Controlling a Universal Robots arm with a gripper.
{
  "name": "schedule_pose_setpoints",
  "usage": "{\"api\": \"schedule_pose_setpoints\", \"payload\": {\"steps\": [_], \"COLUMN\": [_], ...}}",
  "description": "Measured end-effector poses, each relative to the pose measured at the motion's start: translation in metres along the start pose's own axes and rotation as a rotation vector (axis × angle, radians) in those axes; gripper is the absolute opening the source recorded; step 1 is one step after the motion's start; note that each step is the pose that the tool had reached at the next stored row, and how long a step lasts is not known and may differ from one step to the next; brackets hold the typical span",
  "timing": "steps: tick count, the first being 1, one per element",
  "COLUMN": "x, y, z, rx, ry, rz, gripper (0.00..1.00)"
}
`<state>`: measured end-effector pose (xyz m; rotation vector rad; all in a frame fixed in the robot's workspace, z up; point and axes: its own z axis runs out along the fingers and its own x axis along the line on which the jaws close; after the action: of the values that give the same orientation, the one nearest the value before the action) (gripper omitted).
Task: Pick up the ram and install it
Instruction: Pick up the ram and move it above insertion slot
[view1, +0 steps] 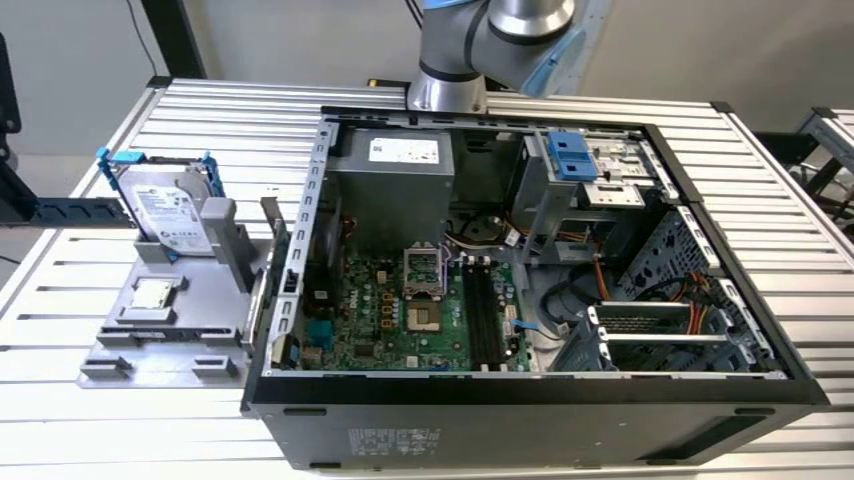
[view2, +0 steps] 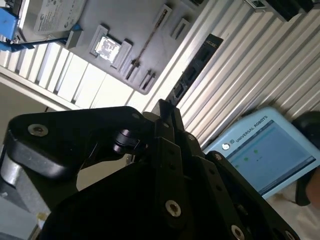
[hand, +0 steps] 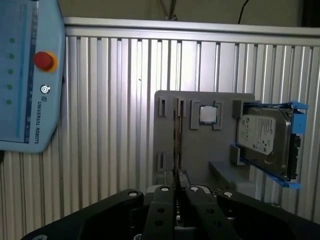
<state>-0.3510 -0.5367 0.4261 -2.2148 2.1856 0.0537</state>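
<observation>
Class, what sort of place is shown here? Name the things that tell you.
Probably a robotics lab bench for computer assembly: an open computer case lies on a slatted metal table, a grey holder beside it carries a hard drive, and a robot arm stands at its far side.

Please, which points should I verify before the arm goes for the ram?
1. The ram stands on edge in the fixture: ok.
2. The gripper is open for grasping: not ok, it is shut and empty.
3. The gripper is lined up with the ram's edge: ok, judging by the first wrist view.
4. The board slots are free: ok, they look empty.
5. Slot latches open: cannot tell.
</observation>
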Motion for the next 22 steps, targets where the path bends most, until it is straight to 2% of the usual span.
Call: {"api": "schedule_pose_setpoints", "payload": {"steps": [7,9,12,15,18,22], "x": [-0.0001,0.0000,0.0001,0.0002,0.0005,0.0007], "y": [-0.0009,-0.0025,-0.0082,-0.0178,-0.0311,-0.0490], "z": [-0.0006,0.0002,0.0008,0.0014,0.0018,0.0021], "rx": [-0.0013,-0.0009,-0.0007,-0.0006,-0.0005,-0.0006], "ry": [0.0005,-0.0033,-0.0093,-0.0158,-0.0204,-0.0225], "rz": [0.001,0.006,0.009,0.009,0.009,0.009], "gripper": [0.00,0.00,0.00,0.00,0.00,0.00]}}
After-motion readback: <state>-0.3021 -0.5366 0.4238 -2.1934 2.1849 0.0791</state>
